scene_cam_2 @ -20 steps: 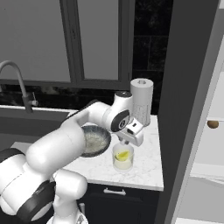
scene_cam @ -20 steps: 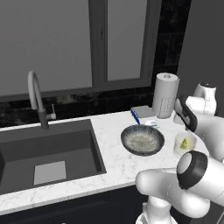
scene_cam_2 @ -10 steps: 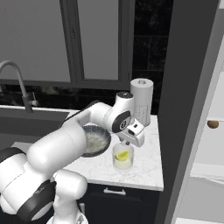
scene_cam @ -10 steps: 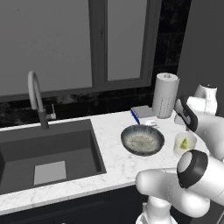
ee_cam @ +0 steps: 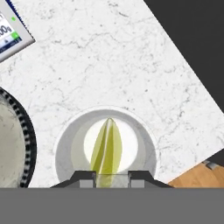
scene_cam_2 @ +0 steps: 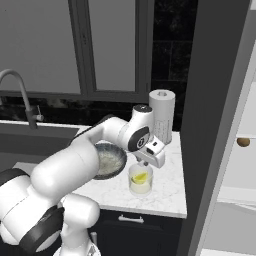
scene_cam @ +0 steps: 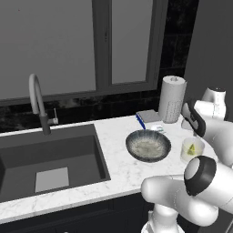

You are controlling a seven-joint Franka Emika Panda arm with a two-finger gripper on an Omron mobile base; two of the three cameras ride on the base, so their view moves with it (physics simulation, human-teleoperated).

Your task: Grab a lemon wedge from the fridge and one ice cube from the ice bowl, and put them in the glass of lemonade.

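Marble counter (ee_cam: 109,74) w/ lemon wedge (ee_cam: 106,148) in glass of lemonade (ee_cam: 65,144), gripper (ee_cam: 111,178) open just above, ice bowl (scene_cam: 148,145) beside.

One lemon wedge (ee_cam: 106,148) – one glass of lemonade (scene_cam_2: 140,180) – one ice bowl (scene_cam: 148,145) – one paper towel roll (scene_cam: 172,99) – one sink (scene_cam: 50,159).

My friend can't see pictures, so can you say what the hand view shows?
Looking straight down, a yellow-green lemon wedge sits in the round glass of lemonade, right above the pincer tips. White marble counter surrounds the glass, with the ice bowl rim at the left.
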